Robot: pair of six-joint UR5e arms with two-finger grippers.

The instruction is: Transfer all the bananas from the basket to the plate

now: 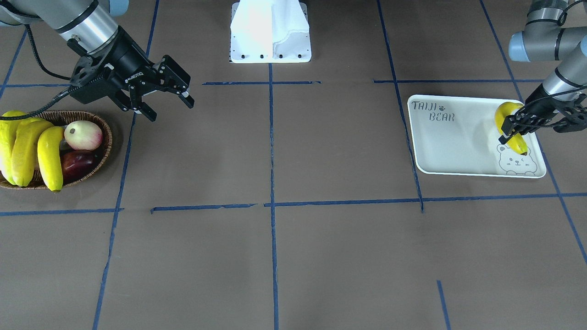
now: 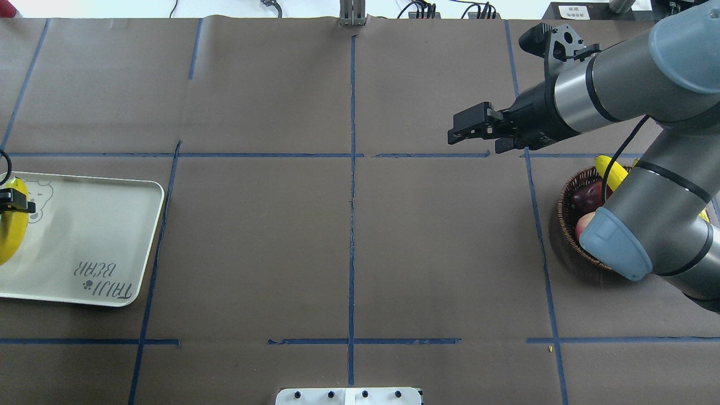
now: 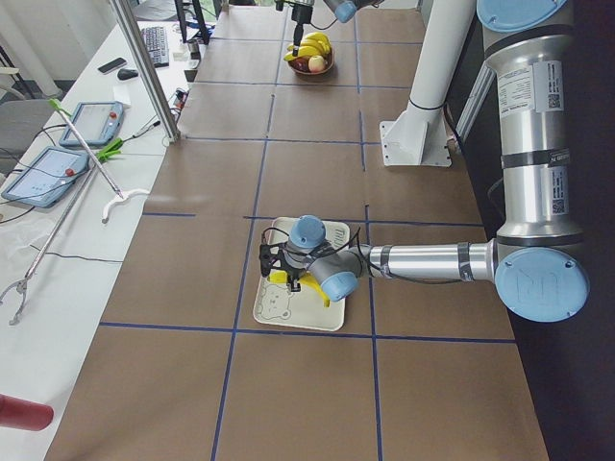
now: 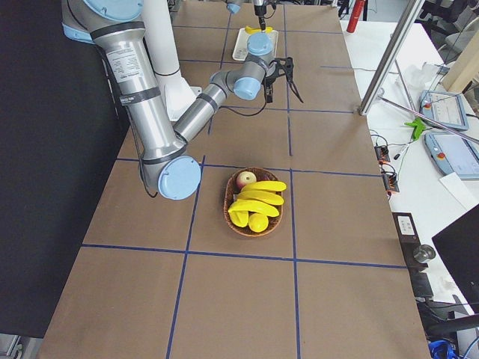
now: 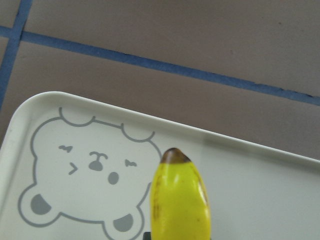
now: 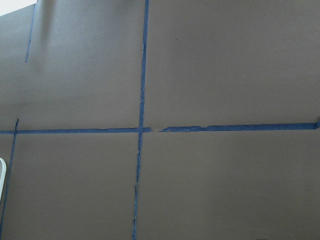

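Well apart on the brown counter (image 1: 293, 256) lie the flat white rectangular plate (image 1: 454, 146) and oval brown wicker basket (image 1: 106, 142) of three long yellow bananas (image 1: 49, 153); the fourth banana (image 1: 506, 112), clamped by the left hand (image 1: 514, 126) over the plate's bear corner (image 1: 516, 162), should settle flat before release; right hand (image 1: 170, 110) open, empty.

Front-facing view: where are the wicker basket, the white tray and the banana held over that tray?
Basket (image 1: 108, 141): exterior front-facing view, on its woven right-hand wall.
Plate (image 1: 454, 146): exterior front-facing view, on its bare white floor.
Held banana (image 1: 504, 111): exterior front-facing view, on its yellow upper curve.
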